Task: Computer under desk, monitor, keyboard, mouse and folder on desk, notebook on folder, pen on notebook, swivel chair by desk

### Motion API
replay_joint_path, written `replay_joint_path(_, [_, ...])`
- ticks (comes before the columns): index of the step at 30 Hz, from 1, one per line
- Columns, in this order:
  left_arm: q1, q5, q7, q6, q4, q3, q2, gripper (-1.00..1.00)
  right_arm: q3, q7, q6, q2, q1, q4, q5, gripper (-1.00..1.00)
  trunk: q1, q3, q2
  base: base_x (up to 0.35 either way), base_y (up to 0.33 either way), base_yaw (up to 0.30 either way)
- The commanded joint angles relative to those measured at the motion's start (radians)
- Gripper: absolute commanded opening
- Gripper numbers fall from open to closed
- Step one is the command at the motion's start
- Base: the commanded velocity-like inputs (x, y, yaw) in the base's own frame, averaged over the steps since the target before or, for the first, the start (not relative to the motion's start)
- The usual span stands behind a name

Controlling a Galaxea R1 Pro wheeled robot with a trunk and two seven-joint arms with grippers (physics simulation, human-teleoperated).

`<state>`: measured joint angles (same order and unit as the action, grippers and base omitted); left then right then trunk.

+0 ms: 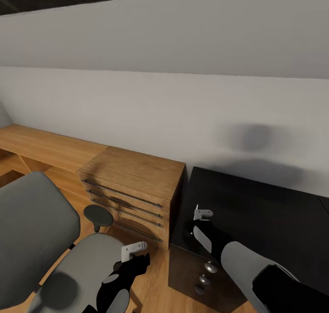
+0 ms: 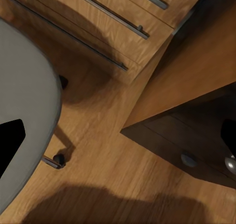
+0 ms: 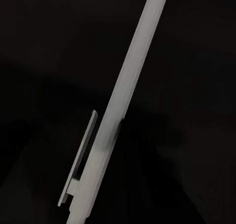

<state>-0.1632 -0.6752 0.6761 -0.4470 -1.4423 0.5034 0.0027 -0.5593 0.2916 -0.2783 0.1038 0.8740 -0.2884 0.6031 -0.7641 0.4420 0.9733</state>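
Pen step, I judge: the right gripper (image 1: 202,213), over the desk (image 1: 274,212), seems clamped on the pen (image 3: 118,111), which next needs the notebook; the left gripper's (image 1: 135,249) opening I cannot tell.

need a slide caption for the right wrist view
Close-up of the white pen with its clip, seen against the black desk top.

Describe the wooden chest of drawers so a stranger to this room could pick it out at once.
Start at the long white wall and look down to where it meets the furniture. The chest of drawers stands against it, between a low wooden shelf and the black desk, behind the grey swivel chair. It alone is light wood with long thin metal bar handles; the desk's dark drawers have round knobs.
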Motion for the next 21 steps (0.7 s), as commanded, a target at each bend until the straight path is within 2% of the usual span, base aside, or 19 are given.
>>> replay_joint_path(1, [-0.001, -0.007, 0.008, -0.002, -0.001, 0.001, 0.0, 1.0, -0.008, 0.009, -0.014, -0.002, 0.0, 0.064, 0.005, -1.0, 0.0, 0.001, 0.001, 0.0, 0.0, 0.0])
replay_joint_path(4, [-0.001, -0.007, 0.008, -0.002, -0.001, 0.001, 0.0, 1.0, 0.004, 0.009, -0.039, -0.002, 0.0, 0.062, 0.006, -1.0, 0.0, 0.001, 0.001, 0.0, 0.0, 0.0])
replay_joint_path(10, [-0.001, -0.007, 0.008, -0.002, -0.001, 0.001, 0.0, 1.0, 0.058, 0.009, -0.077, -0.005, 0.0, 0.06, 0.005, -1.0, 0.0, 0.001, 0.001, 0.0, 0.0, 0.0])
replay_joint_path(21, [-0.001, -0.007, 0.008, -0.002, -0.001, 0.001, 0.0, 1.0, 0.071, 0.009, -0.096, -0.006, 0.0, 0.06, 0.004, -1.0, 0.0, 0.001, 0.001, 0.0, 0.0, 0.0])
